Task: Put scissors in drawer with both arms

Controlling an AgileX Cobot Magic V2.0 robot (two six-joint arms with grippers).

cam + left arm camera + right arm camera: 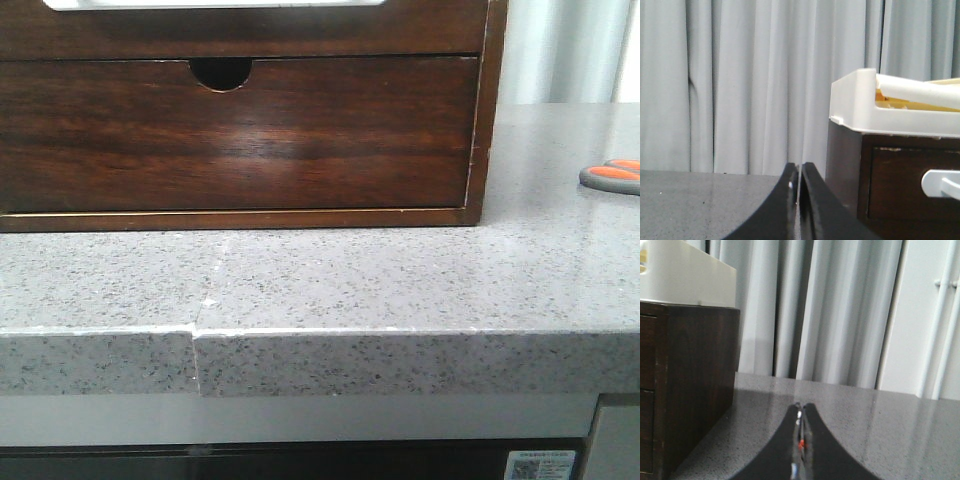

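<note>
Scissors (pixel 612 176) lying flat at far right of the speckled grey stone counter (pixel 400 280), cut off by the front view's edge, well apart from the wooden cabinet (pixel 240 130). Judged light, rigid, low-lying; smooth handle loops likely slippery, best pinched across them. Notched drawer front (pixel 235 135) shut; target drawer not identifiable. Left gripper (pixel 799 200) clenched, empty. Right gripper (pixel 802 440) clenched, empty. Pale curtains (pixel 740 85) behind.
</note>
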